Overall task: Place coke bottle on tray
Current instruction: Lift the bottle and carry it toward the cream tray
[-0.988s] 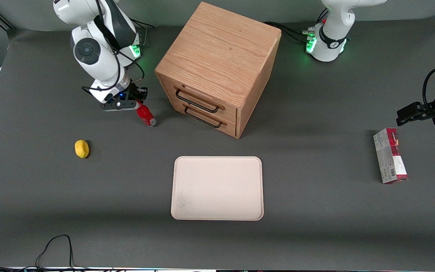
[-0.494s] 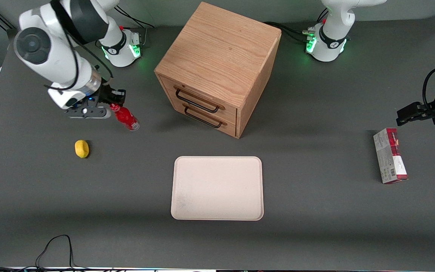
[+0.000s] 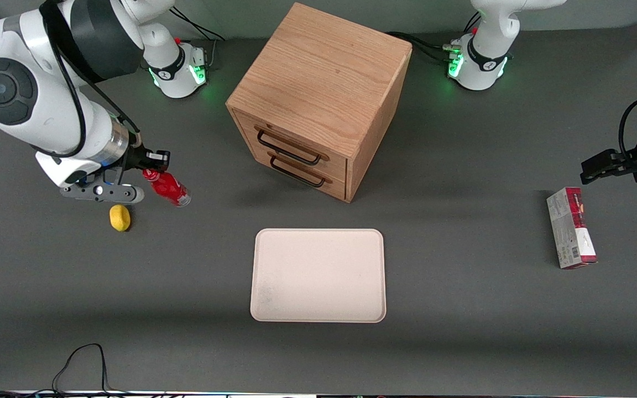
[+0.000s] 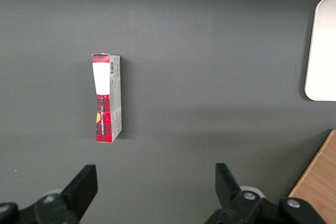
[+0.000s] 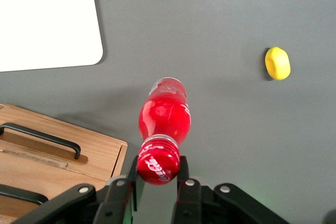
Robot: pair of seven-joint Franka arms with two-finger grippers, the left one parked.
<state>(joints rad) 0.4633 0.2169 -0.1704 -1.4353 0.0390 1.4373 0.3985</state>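
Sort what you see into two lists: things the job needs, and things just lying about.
Needed: coke bottle, held at its cap by the gripper above the table; tray.
Lying about: yellow lemon-like object; wooden drawer cabinet; red-and-white carton.

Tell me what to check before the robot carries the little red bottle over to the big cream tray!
1. Pincer shut on the small red coke bottle at its cap: ok.
2. Bottle lifted off the grey table: ok, it hangs tilted in the air.
3. Flat cream rectangular tray bare, with room to land: ok.
4. Wooden drawer cabinet off the straight path to the tray: ok.
5. Yellow lemon-like object out of the way: ok.
6. Grip firmness: cannot tell.
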